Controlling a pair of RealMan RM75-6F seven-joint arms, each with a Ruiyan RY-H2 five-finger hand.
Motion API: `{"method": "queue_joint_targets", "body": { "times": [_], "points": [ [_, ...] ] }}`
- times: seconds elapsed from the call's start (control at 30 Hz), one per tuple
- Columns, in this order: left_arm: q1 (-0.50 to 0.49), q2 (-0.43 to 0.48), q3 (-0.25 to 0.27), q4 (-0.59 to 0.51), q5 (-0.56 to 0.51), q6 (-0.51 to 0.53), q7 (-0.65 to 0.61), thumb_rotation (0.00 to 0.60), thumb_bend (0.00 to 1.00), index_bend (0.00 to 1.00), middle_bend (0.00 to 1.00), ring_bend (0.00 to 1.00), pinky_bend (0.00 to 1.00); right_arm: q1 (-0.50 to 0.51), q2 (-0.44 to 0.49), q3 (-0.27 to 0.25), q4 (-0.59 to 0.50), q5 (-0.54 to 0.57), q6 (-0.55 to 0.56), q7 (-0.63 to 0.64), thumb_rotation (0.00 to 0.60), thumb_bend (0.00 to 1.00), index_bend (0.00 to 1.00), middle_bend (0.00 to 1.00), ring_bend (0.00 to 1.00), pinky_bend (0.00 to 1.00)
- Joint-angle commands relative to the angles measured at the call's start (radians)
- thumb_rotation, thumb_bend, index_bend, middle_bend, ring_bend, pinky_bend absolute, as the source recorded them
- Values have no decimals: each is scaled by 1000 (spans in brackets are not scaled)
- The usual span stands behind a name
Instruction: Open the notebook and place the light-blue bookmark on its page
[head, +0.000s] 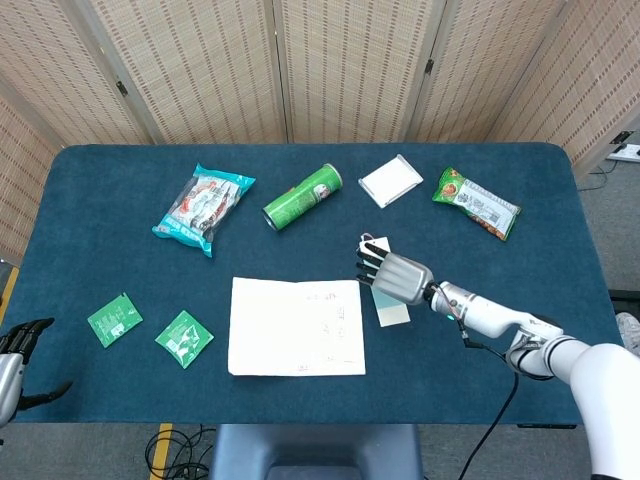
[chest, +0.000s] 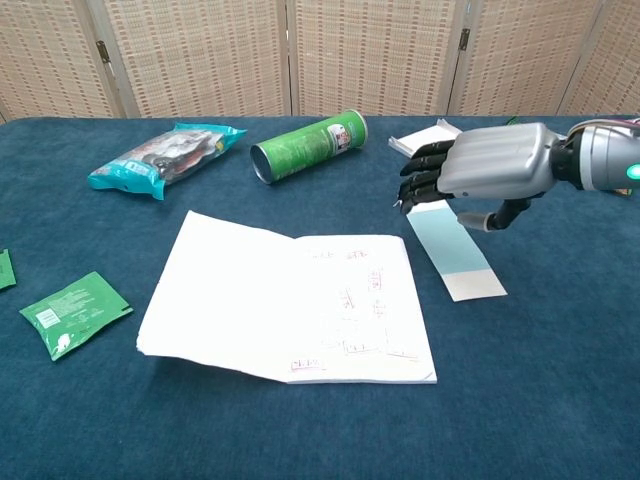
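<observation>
At the far left edge of the dark blue cloth-covered bench, the robot's left hand shows only in the head view as a dark shape low in the corner; whether its fingers are apart or closed cannot be told. Near it lie two small green foil sachets, flat and a little apart from each other. Further back sits a light-blue snack bag with red print. Toward the middle, the white lined notebook lies open and flat, its left page blank and its right page marked with small red stamps. Behind it a green cylindrical crisp can rests on its side. Just beside the notebook's right edge lies the light-blue bookmark with a white end, on the bench and not on the page. The right hand, silver-backed with black fingers, hovers over the bookmark's far end, fingers slightly curled and spread, holding nothing. Behind it lies a small white flat box, and to the right a green snack packet.
</observation>
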Motion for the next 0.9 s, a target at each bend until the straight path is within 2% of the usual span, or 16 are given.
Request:
{"method": "queue_joint_targets", "body": {
  "times": [0.03,0.23,0.33,0.53,0.9],
  "points": [
    [0,-1,-1,2,-2,-1,-1,600,154,159,184,152,229,-1,-29,8,26,9,-24,6,600,622,216,157,0,57],
    [1,-3,1,7,-4,-4,-3,600,154,159,184,152,229,0,-72,32,64,33,-54,17,600,760,269,186,0,57],
    [3,-5,1,12,-7,-5,-6,600,154,159,184,152,229,-2,-86,37,85,42,-70,24,600,790,306,188,0,57],
    [4,-9,4,18,-8,-10,-10,600,154,159,184,153,229,-13,-115,40,126,50,-78,38,600,804,354,189,0,57],
    [1,-13,0,28,-7,-13,-17,600,154,159,184,153,229,-12,-181,60,208,62,-91,48,600,804,355,189,0,57]
  ]
}}
